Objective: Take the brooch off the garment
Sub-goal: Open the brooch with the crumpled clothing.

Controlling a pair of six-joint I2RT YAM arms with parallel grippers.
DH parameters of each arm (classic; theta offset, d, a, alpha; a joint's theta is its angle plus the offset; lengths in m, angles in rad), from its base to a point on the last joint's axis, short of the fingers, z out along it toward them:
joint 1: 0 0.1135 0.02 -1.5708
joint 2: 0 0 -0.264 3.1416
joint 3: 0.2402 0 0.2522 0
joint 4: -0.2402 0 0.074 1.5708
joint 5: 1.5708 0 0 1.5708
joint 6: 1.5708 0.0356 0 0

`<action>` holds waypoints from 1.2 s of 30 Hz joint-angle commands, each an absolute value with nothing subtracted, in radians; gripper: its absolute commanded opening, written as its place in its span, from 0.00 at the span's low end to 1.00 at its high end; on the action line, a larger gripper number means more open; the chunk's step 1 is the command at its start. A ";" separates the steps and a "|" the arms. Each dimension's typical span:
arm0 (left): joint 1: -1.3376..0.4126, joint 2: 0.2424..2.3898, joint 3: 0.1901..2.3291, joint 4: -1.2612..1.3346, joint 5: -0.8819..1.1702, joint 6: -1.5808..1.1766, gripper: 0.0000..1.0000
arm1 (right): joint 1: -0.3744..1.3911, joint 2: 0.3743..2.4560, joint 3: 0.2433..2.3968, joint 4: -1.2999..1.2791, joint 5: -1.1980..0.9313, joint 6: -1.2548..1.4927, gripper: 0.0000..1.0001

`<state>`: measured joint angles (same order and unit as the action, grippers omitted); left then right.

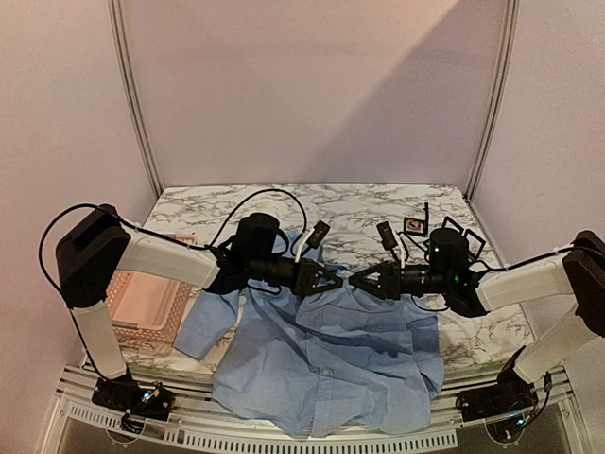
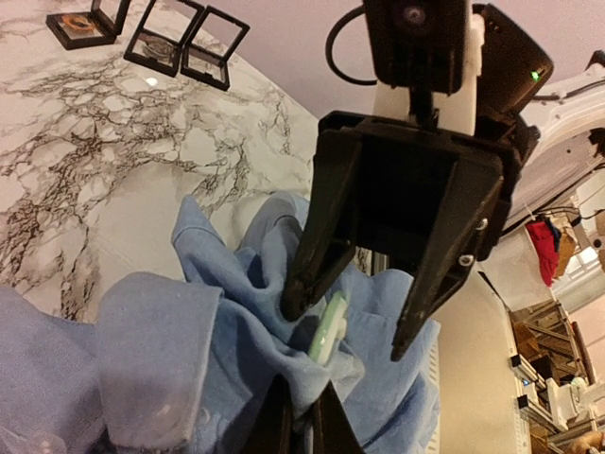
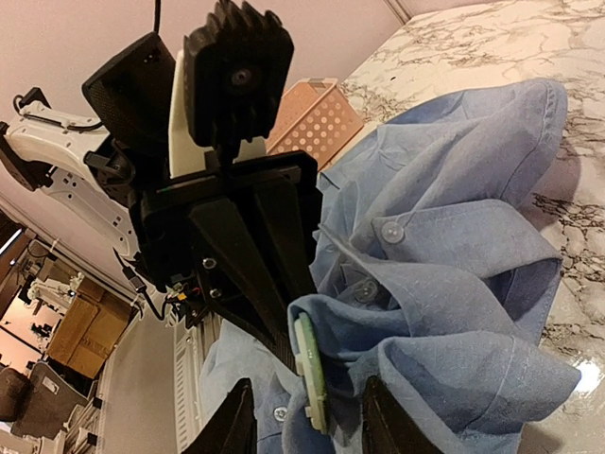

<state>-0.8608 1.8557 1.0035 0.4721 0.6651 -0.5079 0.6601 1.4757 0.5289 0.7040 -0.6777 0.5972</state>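
Left claw (image 1: 333,279) is clamped on the shirt (image 1: 331,369) at frame centre. Right claw (image 1: 364,280) stands apart, straddling the brooch (image 3: 310,374). An off-centre closure could let the brooch slip or snag the fabric.

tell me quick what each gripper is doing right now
left gripper: shut, pinching the garment right by the brooch
right gripper: open, one finger on each side of the brooch, gripping nothing

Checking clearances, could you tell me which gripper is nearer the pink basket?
Left. The left gripper is right of the pink basket; the right gripper is farther right.
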 commanded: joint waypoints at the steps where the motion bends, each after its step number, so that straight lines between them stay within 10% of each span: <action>1: -0.854 1.814 0.990 0.499 0.658 -0.514 0.00 | 0.657 1.504 0.517 0.729 -0.690 0.611 0.37; 36: -0.868 1.785 0.987 0.470 0.662 -0.482 0.00 | 0.658 1.617 0.571 0.742 -0.690 0.679 0.06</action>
